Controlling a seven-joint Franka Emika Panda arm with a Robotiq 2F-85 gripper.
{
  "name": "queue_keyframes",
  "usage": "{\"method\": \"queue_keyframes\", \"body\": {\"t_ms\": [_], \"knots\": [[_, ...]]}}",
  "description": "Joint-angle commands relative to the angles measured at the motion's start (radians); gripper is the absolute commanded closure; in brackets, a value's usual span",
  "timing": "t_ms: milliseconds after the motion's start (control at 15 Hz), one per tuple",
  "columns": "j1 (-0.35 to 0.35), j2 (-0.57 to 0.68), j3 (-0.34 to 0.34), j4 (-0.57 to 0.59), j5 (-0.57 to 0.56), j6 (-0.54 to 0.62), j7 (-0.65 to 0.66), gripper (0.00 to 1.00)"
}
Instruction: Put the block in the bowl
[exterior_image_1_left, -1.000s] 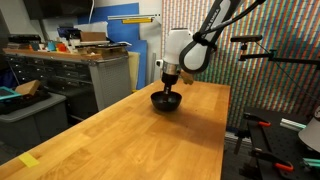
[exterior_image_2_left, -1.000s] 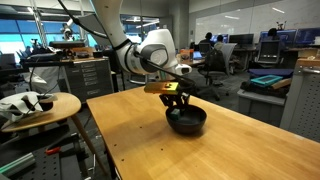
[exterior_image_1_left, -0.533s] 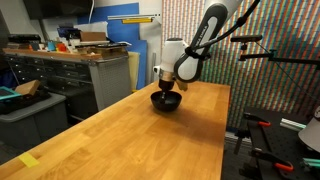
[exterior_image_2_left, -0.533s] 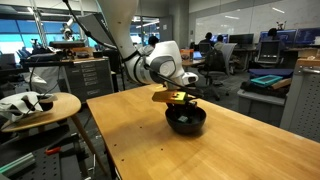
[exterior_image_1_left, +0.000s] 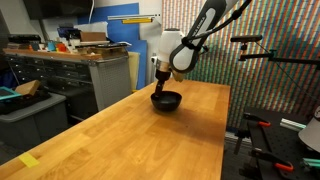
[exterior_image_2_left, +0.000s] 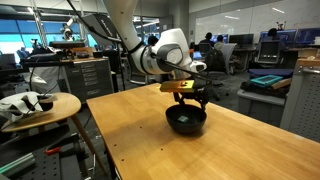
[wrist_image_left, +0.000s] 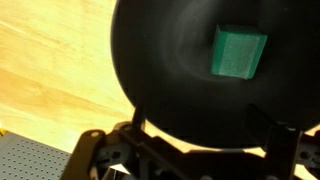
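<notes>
The gripper (exterior_image_2_left: 190, 100) hangs just above the bowl (exterior_image_2_left: 186, 121), its fingertips right at the rim. The jaws are spread wide and hold nothing. In the wrist view the fingers (wrist_image_left: 92, 150) sit far apart along the lower edge, and the dark bowl (wrist_image_left: 160, 80) fills the frame beyond them. The block (wrist_image_left: 240, 52), a small green cube, lies inside the bowl on its floor, off centre and apart from the gripper. In both exterior views the bowl stands on the wooden table (exterior_image_1_left: 130, 140), towards its far end, with the white arm (exterior_image_1_left: 200, 30) arching down over it. A grey cabinet (exterior_image_1_left: 95, 85) stands beside the table.
</notes>
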Motion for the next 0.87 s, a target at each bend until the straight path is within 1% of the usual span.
{"method": "queue_keyframes", "body": {"t_ms": [0,200,400,467,533,800], "knots": [[-0.013,-0.089,0.009,0.015,-0.006,-0.140,0.008,0.00],[-0.030,-0.154,0.029,0.027,0.009,-0.279,0.002,0.00],[-0.052,-0.221,0.061,0.042,0.057,-0.471,-0.014,0.00],[-0.042,-0.168,0.046,0.037,0.011,-0.368,0.008,0.00],[-0.045,-0.183,0.051,0.038,0.014,-0.390,0.007,0.00],[-0.045,-0.167,0.051,0.035,0.013,-0.386,0.007,0.00]]}}
